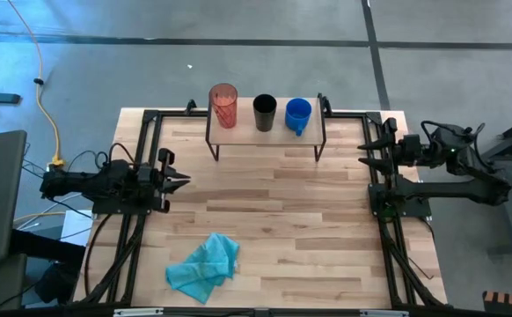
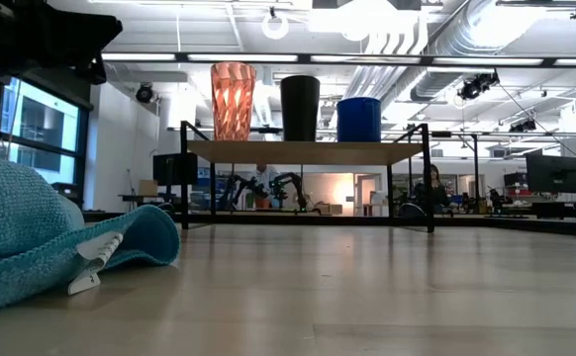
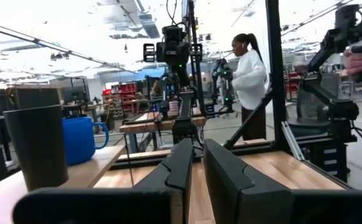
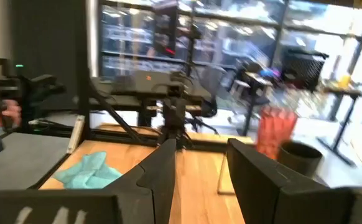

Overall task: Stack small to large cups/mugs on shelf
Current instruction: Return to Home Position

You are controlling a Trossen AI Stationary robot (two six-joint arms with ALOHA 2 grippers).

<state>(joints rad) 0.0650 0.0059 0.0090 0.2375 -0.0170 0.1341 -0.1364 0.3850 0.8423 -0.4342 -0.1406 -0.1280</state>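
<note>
High view: my two arms sit at opposite sides of the desk (image 1: 282, 220), tools pointing at each other across it. My left tool (image 1: 186, 181) is shut, fingers only a thin slit apart and holding nothing. My right tool (image 1: 363, 152) is released, with a wider gap. The shelf (image 1: 247, 134) stands well apart from both, off to the left tool's left and the right tool's right. Upright on it, side by side: red tumbler (image 1: 223, 106) nearest my left tool, black cup (image 1: 264, 113) in between, blue mug (image 1: 297, 115) nearest my right tool. A teal cloth (image 1: 205, 266) lies crumpled to my left tool's right.
</note>
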